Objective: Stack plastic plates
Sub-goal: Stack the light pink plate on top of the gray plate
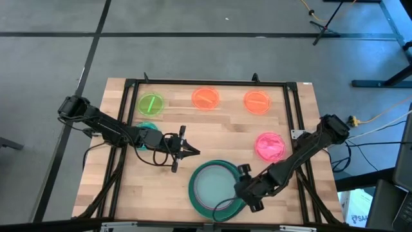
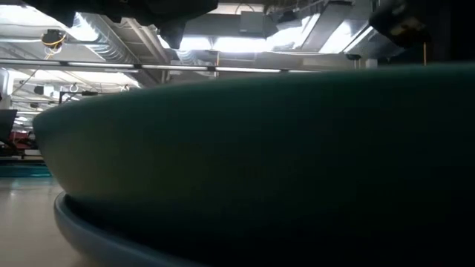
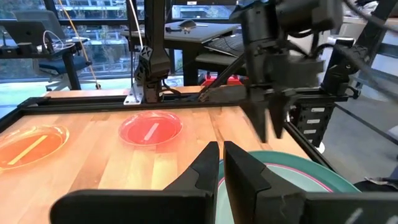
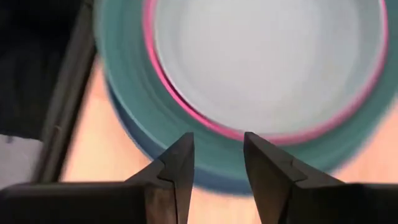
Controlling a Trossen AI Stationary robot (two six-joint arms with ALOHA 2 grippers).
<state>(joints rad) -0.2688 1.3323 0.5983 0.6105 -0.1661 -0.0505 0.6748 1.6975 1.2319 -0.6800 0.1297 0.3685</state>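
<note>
Our right gripper, fingers narrowly parted and empty, hovers at the plate stack's near rim, stack just ahead; left gripper waits nearly closed.

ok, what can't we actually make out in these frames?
- Low view: the big green plate fills the picture and hides the rest of the table.
- High view: a teal plate lies mostly under the left arm, size unclear.
- High view: right gripper at the stack's rim; contact unreadable.
- Right wrist view: stack blurred, cut off by the edges; plate count unclear.
</note>
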